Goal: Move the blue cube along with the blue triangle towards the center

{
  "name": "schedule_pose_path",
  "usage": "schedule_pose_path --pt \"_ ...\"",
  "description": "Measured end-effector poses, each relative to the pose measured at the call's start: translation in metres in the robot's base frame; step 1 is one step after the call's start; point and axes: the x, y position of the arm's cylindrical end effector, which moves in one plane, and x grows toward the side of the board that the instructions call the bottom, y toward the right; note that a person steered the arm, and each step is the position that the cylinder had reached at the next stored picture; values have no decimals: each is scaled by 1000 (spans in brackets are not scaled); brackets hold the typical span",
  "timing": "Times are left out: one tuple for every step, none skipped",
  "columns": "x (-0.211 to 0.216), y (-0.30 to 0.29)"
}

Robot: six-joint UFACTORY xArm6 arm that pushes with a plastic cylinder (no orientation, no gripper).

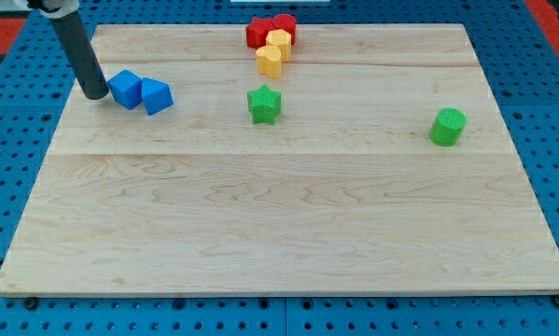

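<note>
While my tip (96,94) touches the blue plastic cube (125,89) near the board's top-left corner | blue plastic triangle (157,96) adjoins it | no fingers, bare rod.

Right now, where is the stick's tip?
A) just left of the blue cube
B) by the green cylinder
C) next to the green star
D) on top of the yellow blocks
A: my tip sits at the view's left of the blue cube, which touches the blue triangle; the other blocks are far off.
</note>
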Motion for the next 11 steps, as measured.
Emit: schedule_pose_path --pt "0 -20" --pt "-18 -50" --pt "-39 -33" --pt "-32 -13" --pt "-33 -9" --pt "-34 -9" --pt "-28 4" --pt "-17 26" --pt "3 29" --pt "10 39" --pt "-4 53"
